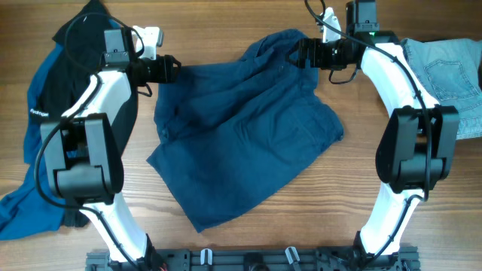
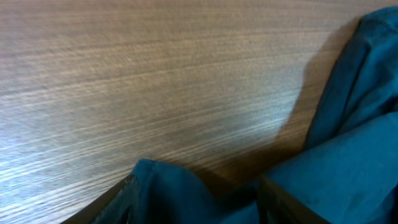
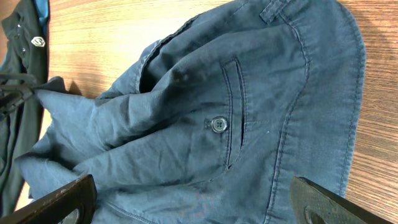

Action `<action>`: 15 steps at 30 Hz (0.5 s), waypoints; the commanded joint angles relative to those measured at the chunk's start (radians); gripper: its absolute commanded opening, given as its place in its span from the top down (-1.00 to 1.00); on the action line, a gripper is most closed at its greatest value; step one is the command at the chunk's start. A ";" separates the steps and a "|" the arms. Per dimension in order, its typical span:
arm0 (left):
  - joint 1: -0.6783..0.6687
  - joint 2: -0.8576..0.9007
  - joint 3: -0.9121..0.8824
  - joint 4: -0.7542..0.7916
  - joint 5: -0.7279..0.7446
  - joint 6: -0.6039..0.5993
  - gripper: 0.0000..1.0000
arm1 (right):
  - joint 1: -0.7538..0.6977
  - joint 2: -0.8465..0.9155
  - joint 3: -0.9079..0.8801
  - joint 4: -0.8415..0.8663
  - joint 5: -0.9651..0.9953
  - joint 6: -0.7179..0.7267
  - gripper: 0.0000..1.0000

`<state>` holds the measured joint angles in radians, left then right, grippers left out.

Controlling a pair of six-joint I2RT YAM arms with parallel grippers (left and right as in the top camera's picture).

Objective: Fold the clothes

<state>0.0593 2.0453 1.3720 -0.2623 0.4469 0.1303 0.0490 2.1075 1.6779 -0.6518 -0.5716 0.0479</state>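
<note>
The dark navy shorts [image 1: 241, 135] lie crumpled across the middle of the table, waistband toward the right. My left gripper [image 1: 172, 69] sits at their far-left corner. In the left wrist view its fingers [image 2: 118, 205] stand apart, with a fold of the shorts [image 2: 168, 193] between them and a dark gap beside the right finger. My right gripper [image 1: 301, 51] hovers at the far-right part of the shorts. Its jaws [image 3: 193, 205] are spread wide, and beyond them lies the buttoned back pocket [image 3: 219, 124].
A black and blue jacket [image 1: 41, 98] lies at the left under the left arm, its white logo [image 3: 37, 42] showing. Light-blue jeans [image 1: 448, 71] lie at the far right edge. Bare wood [image 1: 324, 203] shows in front of the shorts.
</note>
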 commanded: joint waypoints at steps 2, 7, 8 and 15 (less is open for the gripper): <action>0.004 0.100 0.010 -0.002 0.055 0.024 -0.16 | -0.002 -0.013 0.011 -0.008 0.013 -0.011 -0.99; 0.005 0.138 0.010 0.009 0.050 0.024 0.33 | -0.002 -0.013 0.011 -0.007 0.013 -0.016 -0.99; 0.005 0.138 0.010 0.024 0.035 0.022 0.49 | -0.002 -0.013 0.011 -0.006 0.013 -0.016 -1.00; 0.005 0.137 0.010 0.148 -0.040 -0.145 0.92 | -0.002 -0.013 0.011 -0.003 0.014 -0.022 -0.99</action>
<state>0.0639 2.1693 1.3766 -0.1444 0.4370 0.0830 0.0490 2.1075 1.6779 -0.6579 -0.5713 0.0471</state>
